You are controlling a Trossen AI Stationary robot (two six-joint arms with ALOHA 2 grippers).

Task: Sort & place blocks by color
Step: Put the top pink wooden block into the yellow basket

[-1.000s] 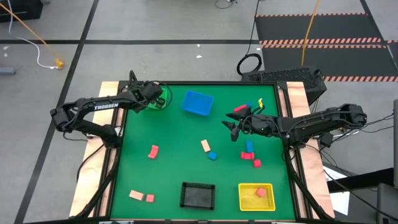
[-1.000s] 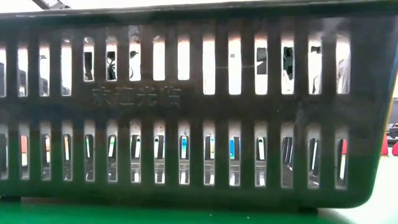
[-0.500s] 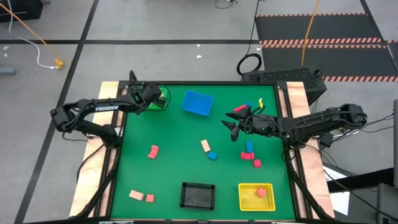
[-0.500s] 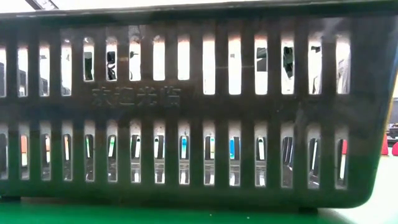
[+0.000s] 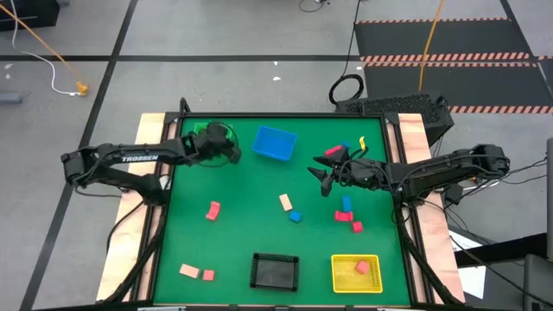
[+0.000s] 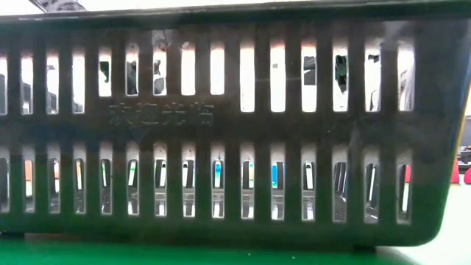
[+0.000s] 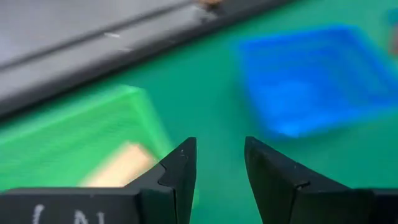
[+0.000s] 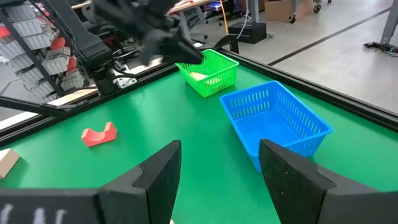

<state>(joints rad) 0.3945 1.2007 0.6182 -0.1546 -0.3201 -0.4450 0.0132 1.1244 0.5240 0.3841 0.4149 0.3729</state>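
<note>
Small blocks lie scattered on the green table: a pink-red one (image 5: 212,210), a tan one (image 5: 285,202), blue ones (image 5: 295,216) (image 5: 346,203), more pink-red ones (image 5: 356,226), and a tan and pink-red pair (image 5: 188,270). Further blocks (image 5: 333,152) sit near the right gripper. My left gripper (image 5: 232,152) (image 7: 221,165) is open, just right of the green basket (image 5: 206,133), which holds a tan block (image 7: 118,165). My right gripper (image 5: 324,177) (image 8: 217,180) hovers open at the table's right middle, touching nothing.
The blue basket (image 5: 275,142) stands at the far middle, the black basket (image 5: 275,270) at the near edge and the yellow basket (image 5: 356,272), with a pink-red block in it, beside that. The black basket's slotted wall (image 6: 235,184) fills the low view.
My left gripper has moved from above the green basket toward the table's right and slightly toward the near edge, and now sits beside the basket. The right arm and the blocks have kept still.
</note>
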